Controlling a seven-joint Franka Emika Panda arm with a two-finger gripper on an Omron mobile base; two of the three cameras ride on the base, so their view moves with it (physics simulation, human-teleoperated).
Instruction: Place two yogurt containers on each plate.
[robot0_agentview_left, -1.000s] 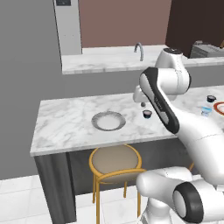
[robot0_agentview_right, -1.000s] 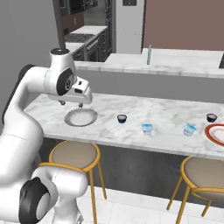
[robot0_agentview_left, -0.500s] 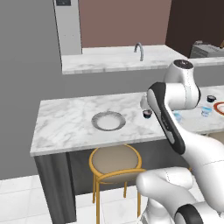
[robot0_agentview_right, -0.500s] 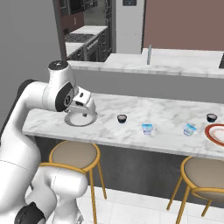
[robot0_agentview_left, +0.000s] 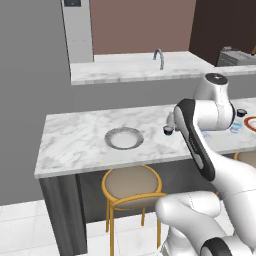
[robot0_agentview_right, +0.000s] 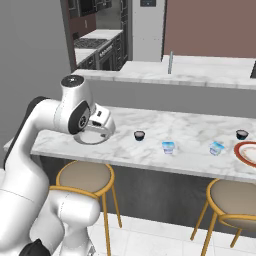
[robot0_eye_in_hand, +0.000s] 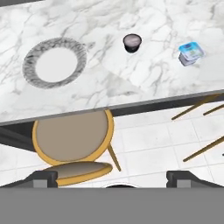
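The arm hides part of the grey-rimmed plate (robot0_agentview_right: 92, 137) — the red-rimmed plate (robot0_agentview_right: 246, 152) is cut by the frame edge.

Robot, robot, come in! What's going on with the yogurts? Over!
Gripper open, holding nothing. All four yogurt cups on the counter, none on a plate; nearest dark cup beside the grey-rimmed plate. Nothing in the way.
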